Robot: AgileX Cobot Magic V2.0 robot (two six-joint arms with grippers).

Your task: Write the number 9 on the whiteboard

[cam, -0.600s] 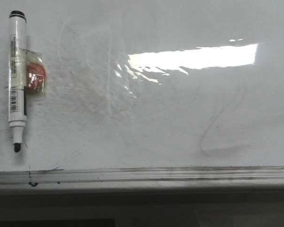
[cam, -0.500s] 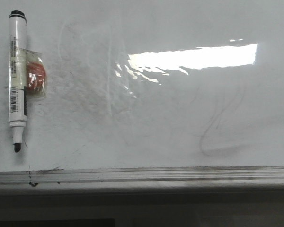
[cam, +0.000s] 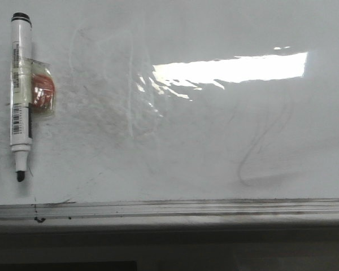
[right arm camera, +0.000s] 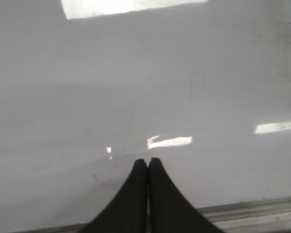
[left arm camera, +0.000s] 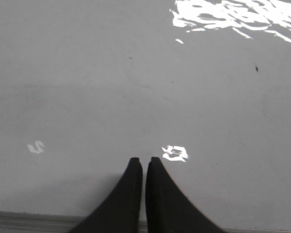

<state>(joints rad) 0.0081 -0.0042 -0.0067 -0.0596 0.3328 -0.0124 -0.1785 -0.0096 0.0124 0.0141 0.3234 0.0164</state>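
Front view: the whiteboard [cam: 203, 130] bears only a faint grey squiggle [cam: 260, 155]; no drawn 9 shows, and a marker [cam: 20, 96] lies at its left edge. Left wrist view: left gripper [left arm camera: 145, 165] hangs closed and empty over bare board. Right wrist view: right gripper [right arm camera: 148, 166] likewise.

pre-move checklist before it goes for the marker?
1. Marker reachable: ok, lying uncapped at the left of the whiteboard, tip toward the near rim.
2. Orange tag taped to the marker: cannot tell if it blocks a grasp.
3. Left gripper: not ok, jaws nearly shut, empty; open first.
4. Right gripper: ok, shut, empty, over bare board.
5. Writing area: ok, no black 9 yet, only a faint erased squiggle.
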